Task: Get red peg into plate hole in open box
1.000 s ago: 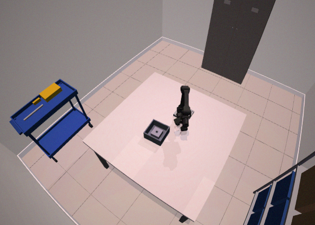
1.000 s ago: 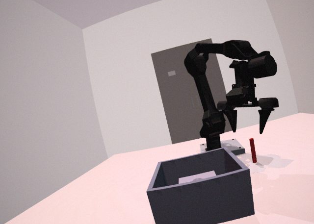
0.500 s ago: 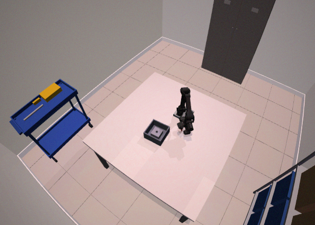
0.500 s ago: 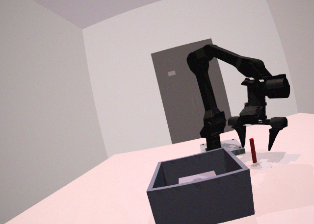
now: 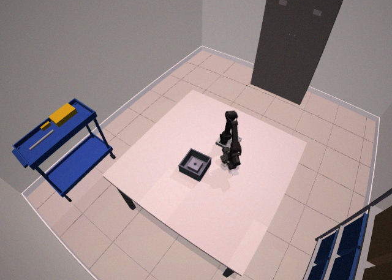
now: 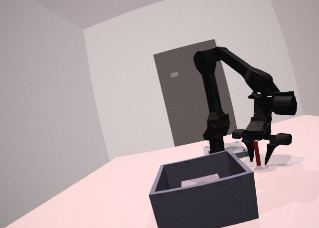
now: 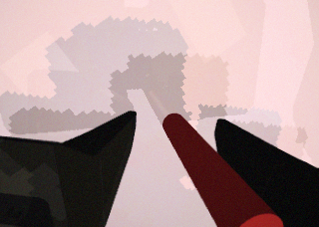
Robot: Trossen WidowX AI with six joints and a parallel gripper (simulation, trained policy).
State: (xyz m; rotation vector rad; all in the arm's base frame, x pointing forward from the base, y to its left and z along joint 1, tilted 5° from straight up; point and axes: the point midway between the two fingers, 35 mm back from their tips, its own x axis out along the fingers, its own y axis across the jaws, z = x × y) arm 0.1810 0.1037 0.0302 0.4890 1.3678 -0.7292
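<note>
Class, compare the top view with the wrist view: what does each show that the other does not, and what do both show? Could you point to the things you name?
Only top: the box (image 5: pixel 204 170) with the plate (image 5: pixel 192 166) and its hole (image 5: pixel 195 163), the cart (image 5: pixel 75 167) and the cabinet (image 5: pixel 294 49).

Only wrist: the peg (image 7: pixel 201 172), between the fingers of the tool (image 5: pixel 233 168) (image 7: pixel 175 122) with a gap to the left-hand one in the picture.

Both: the tool and the table (image 5: pixel 152 163) (image 7: pixel 150 187).
</note>
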